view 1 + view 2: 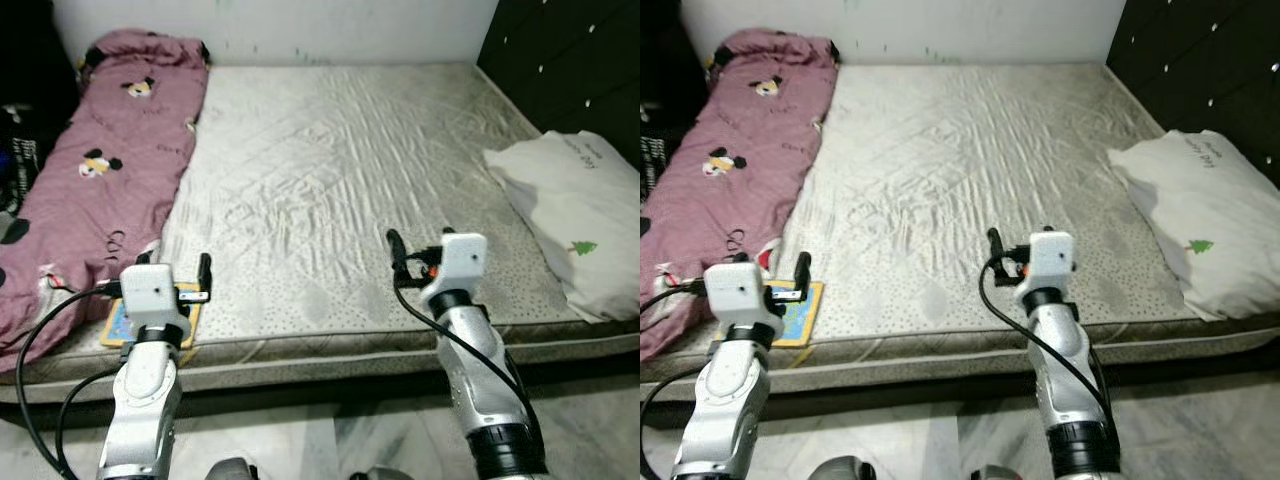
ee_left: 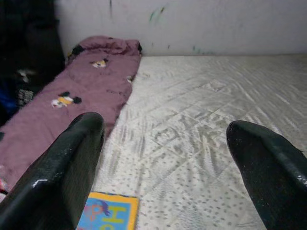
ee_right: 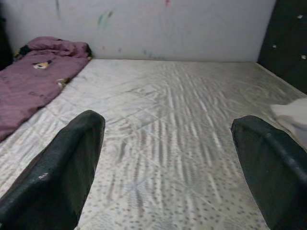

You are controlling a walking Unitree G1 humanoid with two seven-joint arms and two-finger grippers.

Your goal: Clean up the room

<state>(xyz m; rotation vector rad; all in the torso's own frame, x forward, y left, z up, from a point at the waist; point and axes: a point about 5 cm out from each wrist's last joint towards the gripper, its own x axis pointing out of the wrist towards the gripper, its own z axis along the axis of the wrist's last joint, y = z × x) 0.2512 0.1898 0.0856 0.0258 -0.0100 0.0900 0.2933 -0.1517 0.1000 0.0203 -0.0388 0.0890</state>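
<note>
Facing a bare grey mattress (image 1: 340,190) from its near edge, the robot holds both arms out over the front strip of the bed. The left gripper (image 2: 168,158) hangs above the near left corner, its two black fingers (image 2: 62,167) spread wide apart with nothing between them. Just under and beside it lies a small yellow-and-blue picture book (image 1: 150,322), flat on the mattress at the very edge, touching the hem of a mauve blanket (image 1: 100,170) printed with cartoon mice. That blanket runs the whole left side of the bed, from the near corner up to a bunched heap against the white wall (image 1: 300,25) (scribbled here and there with green marks).

The right gripper (image 3: 168,158) is poised over the near middle of the mattress, its fingers likewise parted and holding nothing; ahead of it is only wrinkled quilted cover. Well off to its right, a white pillow (image 1: 580,215) with a little green tree on it lies on the bed's right side, its near end overhanging the front corner, beside a dark tufted headboard (image 1: 570,60). Dark clutter (image 1: 20,140) stands beyond the blanket on the far left, too shadowed to identify. Pale marbled floor (image 1: 330,440) shows below the bed edge.
</note>
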